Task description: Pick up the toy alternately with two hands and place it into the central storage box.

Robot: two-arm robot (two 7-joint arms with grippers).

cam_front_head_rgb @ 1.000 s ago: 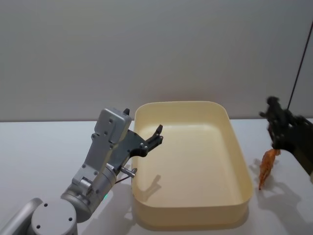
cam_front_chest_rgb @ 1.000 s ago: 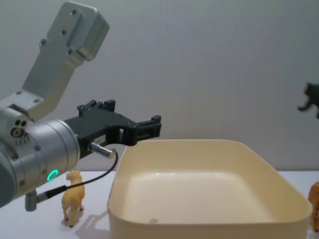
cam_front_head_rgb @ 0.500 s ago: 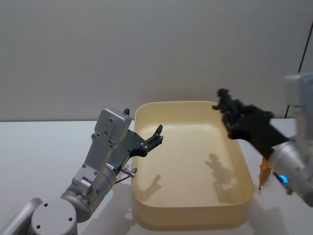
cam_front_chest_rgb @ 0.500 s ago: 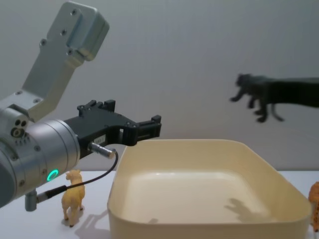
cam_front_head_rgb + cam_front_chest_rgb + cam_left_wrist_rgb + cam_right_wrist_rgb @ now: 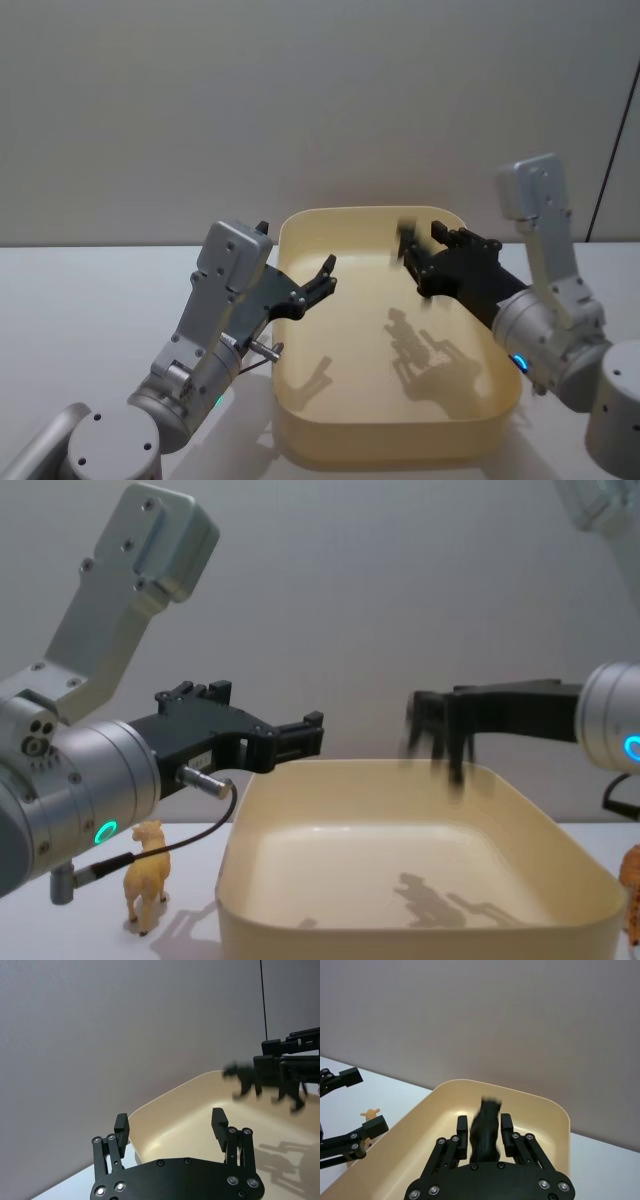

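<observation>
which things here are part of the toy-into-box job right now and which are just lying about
In the job: right gripper, letting go of the black toy animal, above the storage box; left gripper, open, at the box's left rim.

Lying about: yellow toy animal on the table left of the box; orange toy right of it.

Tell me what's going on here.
The right gripper is letting go of a black toy animal, jaws opening, above the inside of the cream tub. The left gripper hovers at the tub's left rim, jaws open and empty. A yellow toy animal stands left of the tub and an orange toy right of it, not yet picked up.
</observation>
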